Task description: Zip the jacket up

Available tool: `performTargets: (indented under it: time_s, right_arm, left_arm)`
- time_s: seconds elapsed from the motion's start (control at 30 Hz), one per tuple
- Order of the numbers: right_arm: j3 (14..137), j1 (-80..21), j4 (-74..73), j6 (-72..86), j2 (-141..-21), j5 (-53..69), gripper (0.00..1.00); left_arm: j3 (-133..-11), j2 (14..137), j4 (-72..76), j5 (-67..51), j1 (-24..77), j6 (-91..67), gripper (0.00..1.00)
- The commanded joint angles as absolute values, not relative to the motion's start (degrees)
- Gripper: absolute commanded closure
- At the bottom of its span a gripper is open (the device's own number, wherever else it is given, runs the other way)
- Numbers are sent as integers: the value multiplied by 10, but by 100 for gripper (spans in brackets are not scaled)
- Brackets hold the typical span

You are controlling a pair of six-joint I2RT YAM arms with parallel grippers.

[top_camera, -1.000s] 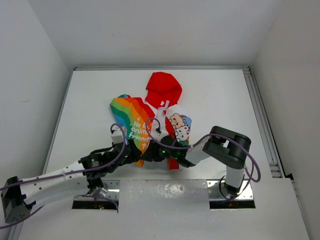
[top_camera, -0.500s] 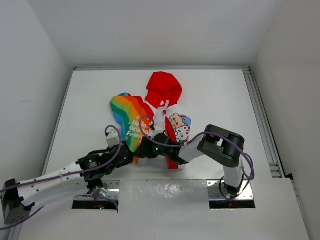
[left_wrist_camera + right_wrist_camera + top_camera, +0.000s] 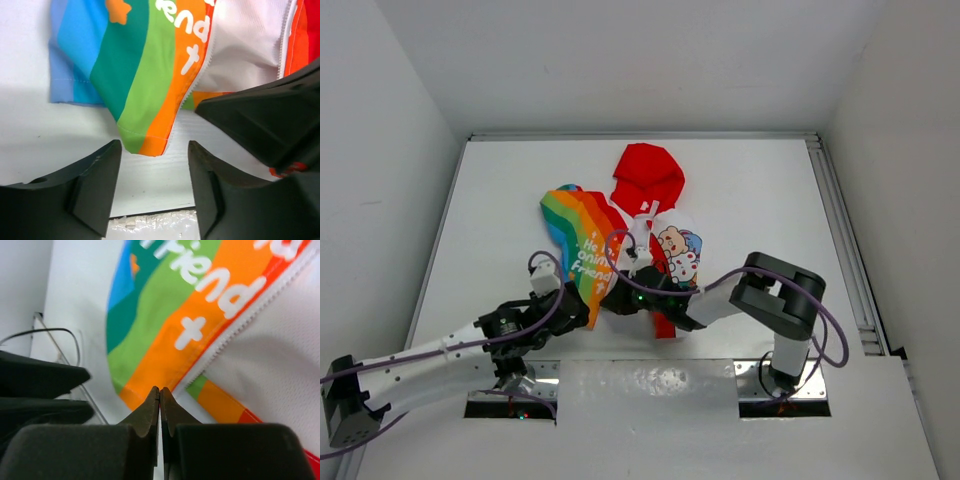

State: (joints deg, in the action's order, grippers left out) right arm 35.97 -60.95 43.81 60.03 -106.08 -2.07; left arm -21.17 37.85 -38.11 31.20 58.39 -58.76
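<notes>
The jacket point(image 3: 645, 215) lies unzipped in the middle of the table, red hood point(image 3: 648, 175) at the far end. Its rainbow panel point(image 3: 582, 245) is spread to the left and the white cartoon front point(image 3: 678, 250) to the right. My right gripper point(image 3: 618, 297) is shut at the rainbow panel's point(image 3: 170, 330) bottom hem, beside the lower end of the white zipper teeth point(image 3: 240, 325); its tips point(image 3: 160, 390) hold nothing, just by the hem's edge. My left gripper point(image 3: 575, 310) is open just in front of the panel's orange-green corner point(image 3: 150, 142), with bare table between its fingers point(image 3: 95, 180).
The table's near edge with a metal strip point(image 3: 150, 220) runs just below the left gripper. A raised rail point(image 3: 845, 240) runs along the right side, and walls close in the left and back. The left arm's cable point(image 3: 50, 332) loops close to the right gripper.
My right gripper, open before, has shut at the rainbow panel's hem. The left gripper has drawn back a little from the panel's lower corner and stands open.
</notes>
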Motion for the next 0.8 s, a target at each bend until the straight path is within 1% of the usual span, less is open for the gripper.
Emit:
performTargets:
  time_s: [0.0, 0.07, 0.1, 0.17, 0.33, 0.47, 0.5, 0.6, 0.67, 0.77]
  right_arm:
    - [352, -607, 463, 573, -1019, -45, 100]
    - [352, -601, 458, 574, -1017, -33, 100]
    - [347, -600, 457, 571, -1012, -31, 100]
    - [340, -601, 454, 571, -1003, -36, 100]
    - [327, -599, 423, 550, -962, -46, 99]
    - [325, -598, 403, 541, -945, -45, 89]
    - [324, -599, 396, 539, -937, -41, 82]
    - [313, -598, 382, 535, -921, -41, 74]
    - [307, -598, 368, 526, -899, -37, 72]
    - [300, -599, 338, 515, -866, -36, 69]
  left_arm:
    - [-236, 407, -335, 300, 577, -555, 44]
    - [-237, 434, -333, 287, 577, -555, 44]
    - [-234, 440, -335, 284, 577, -559, 48]
    - [-223, 446, -332, 280, 577, -562, 50]
    - [-222, 443, -345, 277, 577, -572, 50]
    - [-208, 456, -295, 259, 577, -562, 46]
    - [-207, 467, -266, 250, 576, -552, 47]
    - [-205, 489, -242, 243, 577, -543, 48]
    - [-203, 508, -235, 243, 577, -540, 55]
    - [-194, 512, -219, 247, 577, -537, 56]
